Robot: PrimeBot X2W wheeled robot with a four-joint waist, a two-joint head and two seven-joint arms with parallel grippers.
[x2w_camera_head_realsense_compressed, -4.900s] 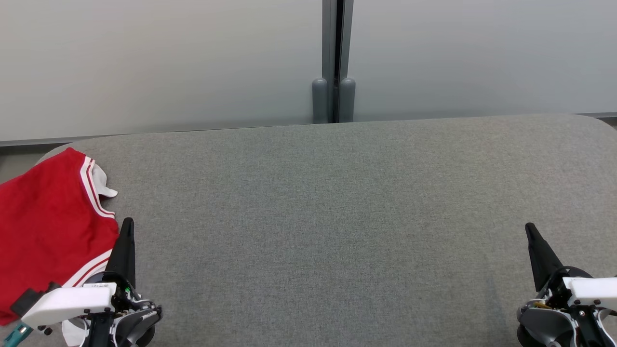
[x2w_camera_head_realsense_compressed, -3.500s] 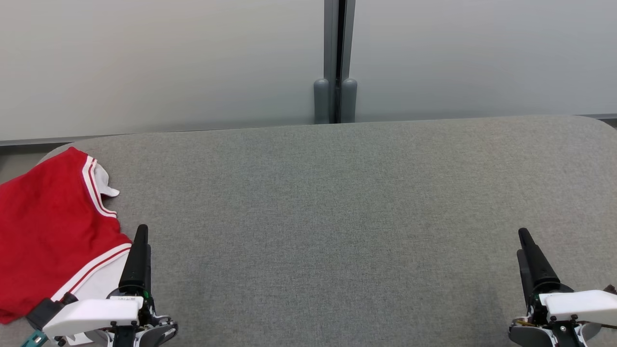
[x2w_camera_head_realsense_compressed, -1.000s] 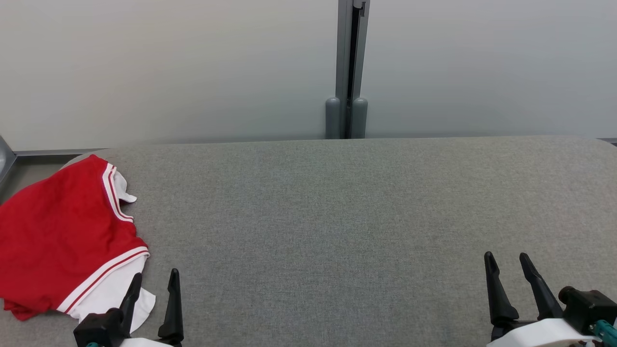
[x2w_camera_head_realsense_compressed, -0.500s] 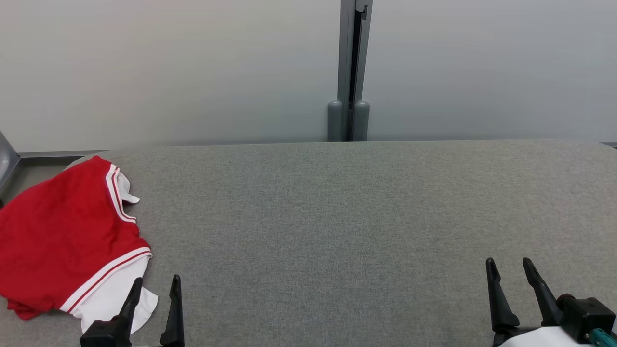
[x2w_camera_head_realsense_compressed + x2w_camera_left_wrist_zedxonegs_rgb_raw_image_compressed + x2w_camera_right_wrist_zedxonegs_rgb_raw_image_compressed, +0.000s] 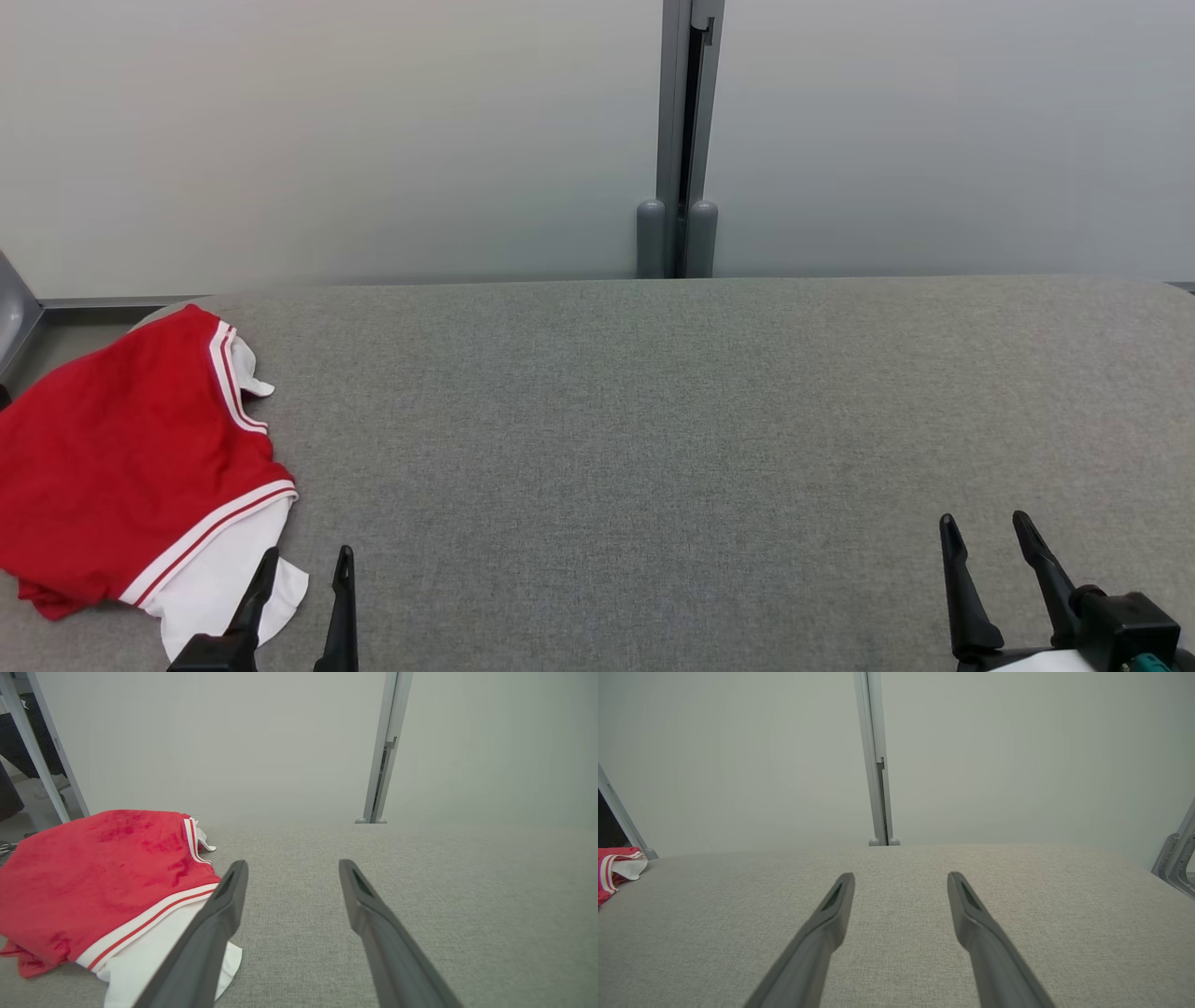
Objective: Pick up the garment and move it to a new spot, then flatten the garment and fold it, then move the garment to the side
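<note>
Red garment (image 5: 131, 448) with white striped trim lies bunched on the grey padded table (image 5: 653, 420), just left of the left claw (image 5: 309, 553). That claw has opened near it. The right claw (image 5: 983, 516) sits well apart. Both are spread and empty, so the work on the garment looks yet to begin.

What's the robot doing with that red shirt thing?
Nothing is being held right now. The red and white garment lies bunched at the left end of the grey table. The left gripper is open right by the garment's white edge. The right gripper is open over bare table, far off to the right.
</note>
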